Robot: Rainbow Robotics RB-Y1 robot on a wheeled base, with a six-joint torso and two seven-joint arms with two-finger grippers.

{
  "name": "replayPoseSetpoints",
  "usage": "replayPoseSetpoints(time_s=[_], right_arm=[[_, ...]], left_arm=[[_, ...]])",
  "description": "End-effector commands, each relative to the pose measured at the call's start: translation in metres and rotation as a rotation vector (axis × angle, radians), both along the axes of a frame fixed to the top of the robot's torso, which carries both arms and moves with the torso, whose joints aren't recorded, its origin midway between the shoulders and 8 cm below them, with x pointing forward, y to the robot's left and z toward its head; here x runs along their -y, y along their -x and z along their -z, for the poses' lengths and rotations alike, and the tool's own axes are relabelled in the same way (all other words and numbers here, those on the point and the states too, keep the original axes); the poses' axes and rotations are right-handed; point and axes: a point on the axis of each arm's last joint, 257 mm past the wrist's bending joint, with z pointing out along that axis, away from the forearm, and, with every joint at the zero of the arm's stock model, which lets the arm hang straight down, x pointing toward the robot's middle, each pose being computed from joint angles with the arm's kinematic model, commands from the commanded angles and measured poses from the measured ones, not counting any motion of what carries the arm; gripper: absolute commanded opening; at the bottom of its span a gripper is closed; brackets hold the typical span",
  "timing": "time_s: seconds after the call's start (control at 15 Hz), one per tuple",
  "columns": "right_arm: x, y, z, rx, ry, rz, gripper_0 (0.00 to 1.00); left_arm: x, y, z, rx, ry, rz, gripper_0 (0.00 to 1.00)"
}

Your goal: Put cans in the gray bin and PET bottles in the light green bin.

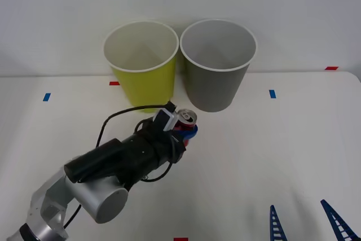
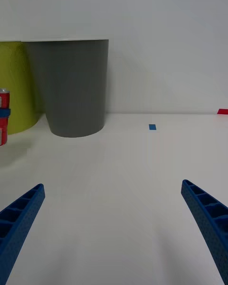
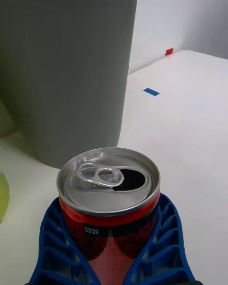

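Left hand [image 1: 184, 131] clamped round red can [image 3: 109, 190], gray bin [image 1: 217, 63] just ahead. Opened, light, thin-walled: gentle mid-body squeeze. Right hand [image 2: 114, 228] wide open, idle.

The front view looks forward and down from above the arms, taking in the whole white table [image 1: 293, 156] with the light green bin [image 1: 144, 71] and the gray bin [image 1: 217, 74] at its far side. The right wrist view sits low near the tabletop, facing both bins from a distance. The left wrist view looks down from very near onto the red can [image 3: 109, 190], the gray bin close behind.
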Motion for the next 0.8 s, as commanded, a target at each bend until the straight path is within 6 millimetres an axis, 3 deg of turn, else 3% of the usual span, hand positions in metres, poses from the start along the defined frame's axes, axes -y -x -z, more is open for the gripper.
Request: replayPoseSetpoints(time_s=[0.07,0.4,0.8], right_arm=[[0.0,0.0,0.0,0.0,0.0,0.0,1.0],[0.0,0.0,0.0,0.0,0.0,0.0,1.0],[0.0,0.0,0.0,0.0,0.0,0.0,1.0]], left_arm=[[-0.026,0.001,-0.06,-0.022,-0.071,-0.029,0.0],[-0.047,0.0,-0.111,-0.038,-0.107,-0.143,0.0],[-0.036,-0.009,-0.207,-0.034,-0.036,-0.249,0.0]])
